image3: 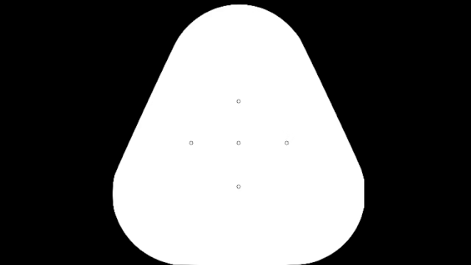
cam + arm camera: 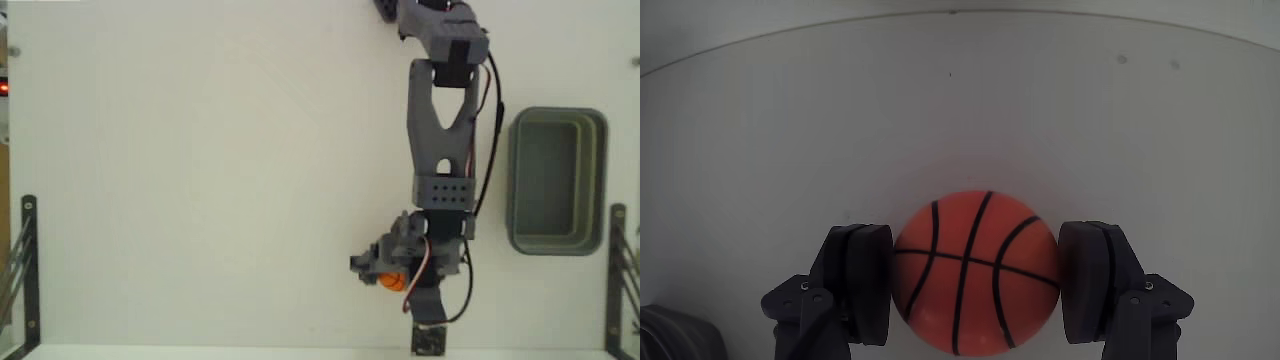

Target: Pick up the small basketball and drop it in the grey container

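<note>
In the wrist view the small basketball (image 2: 975, 272), orange with thin black seams, sits between my gripper's (image 2: 977, 245) two dark fingers, and both pads press against its sides. In the fixed view the ball (image 2: 391, 283) is a small orange patch under the gripper (image 2: 389, 272), low on the white table and just right of centre. The grey container (image 2: 600, 180) lies at the right edge of the fixed view, up and to the right of the gripper, with nothing inside it. Its corner is at the lower left of the wrist view.
My arm (image 2: 442, 120) reaches down from the top of the fixed view, left of the container. Black metal brackets stand at the lower left (image 2: 28, 260) and lower right (image 2: 618, 270). The white table edge runs along the bottom.
</note>
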Controlling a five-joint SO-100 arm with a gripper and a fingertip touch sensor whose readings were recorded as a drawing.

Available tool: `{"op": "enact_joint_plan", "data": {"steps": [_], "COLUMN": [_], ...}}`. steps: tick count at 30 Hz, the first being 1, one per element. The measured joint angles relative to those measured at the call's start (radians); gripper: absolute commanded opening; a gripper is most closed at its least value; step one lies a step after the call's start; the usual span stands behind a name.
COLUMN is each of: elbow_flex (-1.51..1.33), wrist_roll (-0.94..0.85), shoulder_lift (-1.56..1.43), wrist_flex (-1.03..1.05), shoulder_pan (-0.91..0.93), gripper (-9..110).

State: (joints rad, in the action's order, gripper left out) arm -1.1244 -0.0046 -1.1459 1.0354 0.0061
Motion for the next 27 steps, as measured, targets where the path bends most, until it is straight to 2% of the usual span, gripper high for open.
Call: {"op": "enact_joint_plan", "data": {"steps": [27], "elbow_flex": [0.000], "wrist_roll": [0.000], "shoulder_lift": [0.000], "wrist_flex": [-0.018], "shoulder_pan": [0.000], "gripper": [110]}}
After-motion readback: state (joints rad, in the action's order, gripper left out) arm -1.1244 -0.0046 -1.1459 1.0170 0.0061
